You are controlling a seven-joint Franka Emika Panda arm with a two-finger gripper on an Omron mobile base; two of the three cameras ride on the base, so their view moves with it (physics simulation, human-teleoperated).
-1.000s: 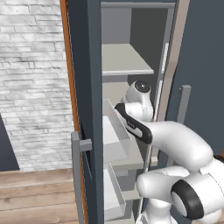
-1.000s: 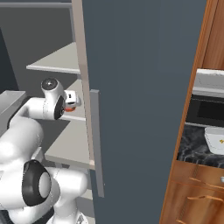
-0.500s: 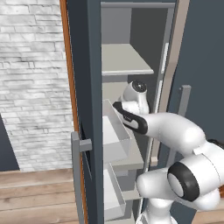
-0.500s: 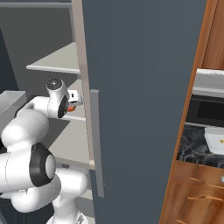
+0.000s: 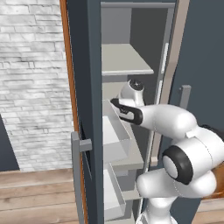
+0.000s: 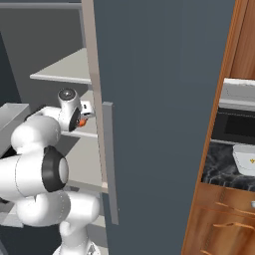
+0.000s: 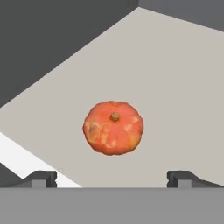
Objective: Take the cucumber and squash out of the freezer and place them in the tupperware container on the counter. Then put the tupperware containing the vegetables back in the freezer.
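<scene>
The squash (image 7: 113, 128), round and red-orange, lies on a light grey shelf (image 7: 175, 65) inside the freezer (image 5: 127, 61). It sits straight ahead of my open gripper (image 7: 111, 178), between the lines of the two fingertips (image 7: 41, 177) and a short way beyond them, untouched. In the right base view a sliver of the squash (image 6: 82, 121) peeks out beside my hand, which reaches in at mid-shelf height. The tupperware container (image 6: 245, 159) rests on the counter (image 6: 216, 167) at the far right. The cucumber is hidden.
The closed fridge door (image 6: 164, 99) with its bar handle (image 6: 110, 159) stands close on the arm's right. Another dark door panel (image 5: 83, 87) and clear bins (image 5: 116, 131) flank the arm's left. A grey microwave (image 6: 239, 94) sits above the counter.
The arm has stretched further into the freezer and the hand has moved in over the shelf towards the squash. The jaws have stayed open.
</scene>
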